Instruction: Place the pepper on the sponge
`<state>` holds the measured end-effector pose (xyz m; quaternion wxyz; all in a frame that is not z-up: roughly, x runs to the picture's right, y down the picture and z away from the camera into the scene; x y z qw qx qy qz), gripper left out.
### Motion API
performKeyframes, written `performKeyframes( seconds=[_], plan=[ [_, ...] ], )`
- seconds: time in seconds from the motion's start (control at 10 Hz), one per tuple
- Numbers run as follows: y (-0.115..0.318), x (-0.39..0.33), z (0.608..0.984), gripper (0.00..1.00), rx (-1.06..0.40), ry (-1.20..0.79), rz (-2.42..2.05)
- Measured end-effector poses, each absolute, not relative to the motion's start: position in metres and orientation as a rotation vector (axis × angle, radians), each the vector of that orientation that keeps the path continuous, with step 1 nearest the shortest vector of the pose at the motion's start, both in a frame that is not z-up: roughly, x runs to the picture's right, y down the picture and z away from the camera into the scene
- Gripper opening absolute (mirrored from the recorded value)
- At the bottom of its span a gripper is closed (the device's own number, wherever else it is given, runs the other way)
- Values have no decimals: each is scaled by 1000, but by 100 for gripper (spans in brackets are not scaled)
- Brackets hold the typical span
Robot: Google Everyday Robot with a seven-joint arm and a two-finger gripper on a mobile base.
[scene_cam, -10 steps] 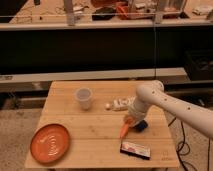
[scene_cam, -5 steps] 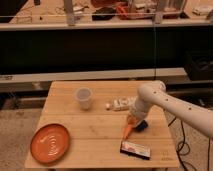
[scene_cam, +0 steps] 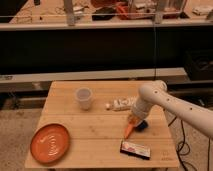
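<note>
Since a second ago my arm has carried the pepper [scene_cam: 130, 130] a little to the right, closer to the sponge [scene_cam: 142, 125], while everything else on the table [scene_cam: 100, 122] has stayed put. My gripper [scene_cam: 133, 119] sits low over the right part of the table, at the end of my white arm that reaches in from the right edge of the view, and it is pinched on the pepper's broad upper end. The pepper hangs from it tilted, its orange point aimed down and to the left, right at the wood; I cannot tell whether the tip touches the surface. The sponge, a small dark blue block, lies on the table just beside the pepper on its right, partly hidden behind my gripper and the pepper, so the pepper is next to it and not on top of it. Just behind my gripper lies a small pale object [scene_cam: 120, 104] on its side. Further left stands a translucent cup [scene_cam: 83, 97], upright and well apart from my gripper. The flat black-and-white box [scene_cam: 135, 149] lies near the front edge, just in front of the pepper's tip. The round orange plate [scene_cam: 50, 143] rests at the front left corner, far from both the pepper and the sponge.
</note>
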<state>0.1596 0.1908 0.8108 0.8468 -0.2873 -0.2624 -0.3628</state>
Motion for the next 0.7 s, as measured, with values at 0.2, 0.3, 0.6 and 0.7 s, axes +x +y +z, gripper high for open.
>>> performKeyframes(
  seconds=[0.2,0.3,0.6,0.7],
  plan=[
    [187,161,812,68,-600,-547,-761],
    [186,163,813,69,-597,-541,-757],
    [185,168,813,73,-591,-538,-743],
    [185,171,813,78,-586,-536,-735]
  ],
)
